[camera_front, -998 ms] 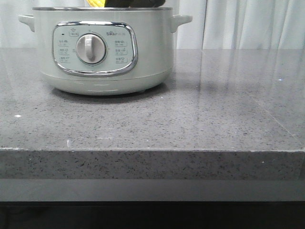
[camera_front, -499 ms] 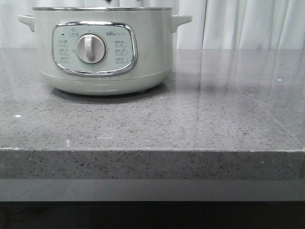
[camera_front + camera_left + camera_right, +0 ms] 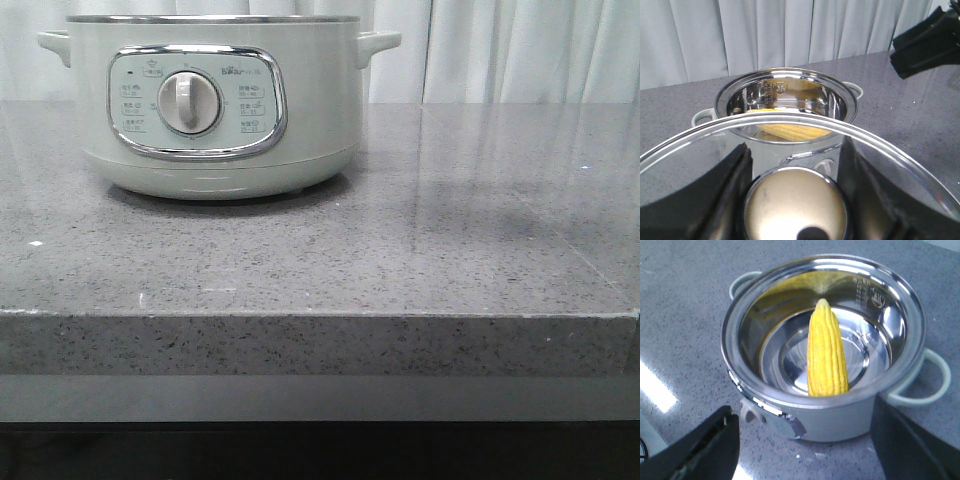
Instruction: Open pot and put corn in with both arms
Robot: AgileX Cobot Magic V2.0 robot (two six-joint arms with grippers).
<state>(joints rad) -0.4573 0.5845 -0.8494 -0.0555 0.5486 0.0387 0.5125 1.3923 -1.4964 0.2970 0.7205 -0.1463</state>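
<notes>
The pot [image 3: 215, 110] stands lidless at the back left of the counter, its steel rim [image 3: 740, 310] bare. The corn [image 3: 826, 357] lies on the pot's floor, pointed end away from the control panel; it also shows in the left wrist view as a yellow cob [image 3: 790, 131]. My left gripper [image 3: 796, 175] is shut on the round knob [image 3: 795, 205] of the glass lid [image 3: 890, 155], holding the lid off to one side of the pot [image 3: 790, 72]. My right gripper [image 3: 804, 425] hangs open and empty above the pot's panel side. Neither gripper shows in the front view.
Grey speckled counter [image 3: 420, 250] runs right and forward of the pot, with its front edge [image 3: 320, 315] near the camera. Pale curtains [image 3: 520, 50] hang behind. A black part of my right arm [image 3: 927, 42] shows in the left wrist view.
Two seconds ago a black gripper and a bit of yellow corn showed above the pot's rim in the front view. Both have left that view.
</notes>
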